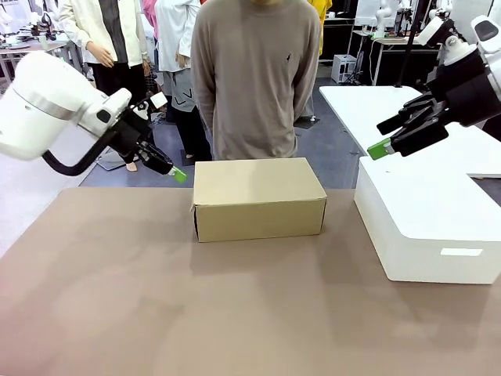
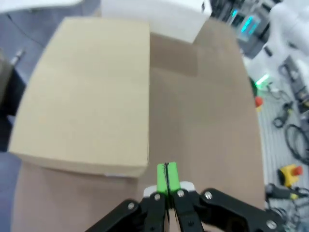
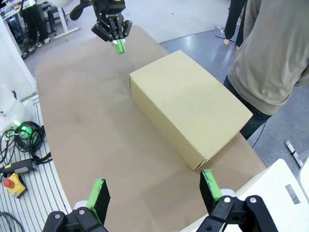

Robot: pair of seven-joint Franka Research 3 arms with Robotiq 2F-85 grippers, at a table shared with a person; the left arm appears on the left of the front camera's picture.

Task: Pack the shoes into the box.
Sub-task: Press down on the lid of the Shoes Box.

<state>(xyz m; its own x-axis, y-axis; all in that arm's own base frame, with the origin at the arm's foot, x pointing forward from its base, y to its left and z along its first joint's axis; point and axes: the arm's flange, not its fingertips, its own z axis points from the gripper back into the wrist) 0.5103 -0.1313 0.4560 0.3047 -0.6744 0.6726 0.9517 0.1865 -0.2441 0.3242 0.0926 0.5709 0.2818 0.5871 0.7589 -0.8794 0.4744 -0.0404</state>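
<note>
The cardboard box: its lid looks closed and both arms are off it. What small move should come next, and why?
Probably the left gripper should move back to the cardboard box and lift the lid at its left edge. The lid lies flat, no shoes show on the table, and this shut gripper hangs beside that edge.

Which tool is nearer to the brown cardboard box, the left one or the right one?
Left. The left tool, shut, hangs just off the cardboard box at its left end. The right tool, open, hangs farther off, up above the white box.
</note>
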